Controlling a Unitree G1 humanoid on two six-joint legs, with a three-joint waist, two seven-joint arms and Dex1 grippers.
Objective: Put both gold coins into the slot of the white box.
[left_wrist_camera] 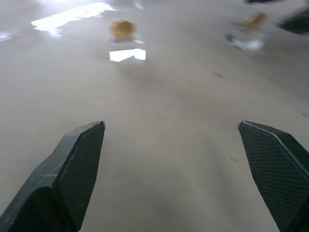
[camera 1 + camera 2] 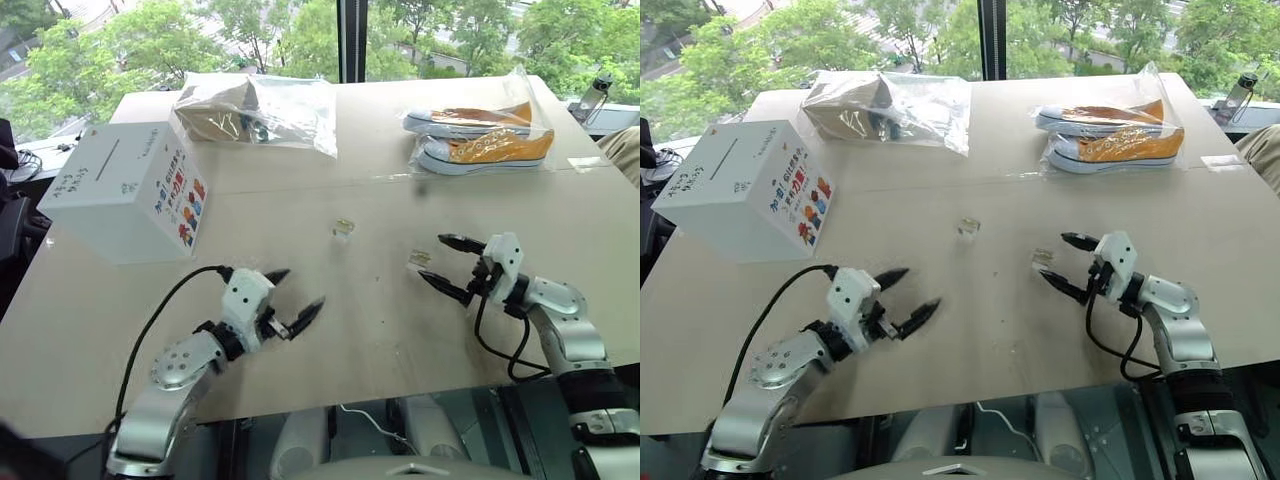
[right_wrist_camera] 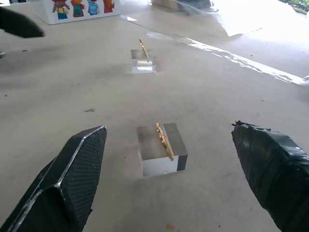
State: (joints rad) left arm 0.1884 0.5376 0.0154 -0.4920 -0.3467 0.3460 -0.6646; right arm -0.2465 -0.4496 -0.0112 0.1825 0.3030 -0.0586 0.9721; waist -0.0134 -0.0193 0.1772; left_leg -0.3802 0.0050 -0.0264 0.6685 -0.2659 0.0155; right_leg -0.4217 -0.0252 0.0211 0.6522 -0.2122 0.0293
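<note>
Coins (image 3: 163, 140) (image 3: 143, 49) standing on edge in clear cubes (image 3: 161, 150), plain from right wrist; mere specks from head. Right gripper (image 2: 447, 263) and left gripper (image 2: 295, 296) both spread, empty.

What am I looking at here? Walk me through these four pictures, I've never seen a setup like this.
This is a two-armed robot at a table. The two wide pictures come from cameras in its head, looking down over its arms. The two close pictures come from a camera on each wrist, looking out between that arm's two black fingers.

The left pincer and the right pincer are both open and hold nothing.

On the table stand two small clear cubes, each with a gold coin upright in it: one just in front of the right pincer, the other farther off. At the robot's far left sits a white box with a slot in its top. At the far edge lie two clear bags, one holding orange shoes.
</note>
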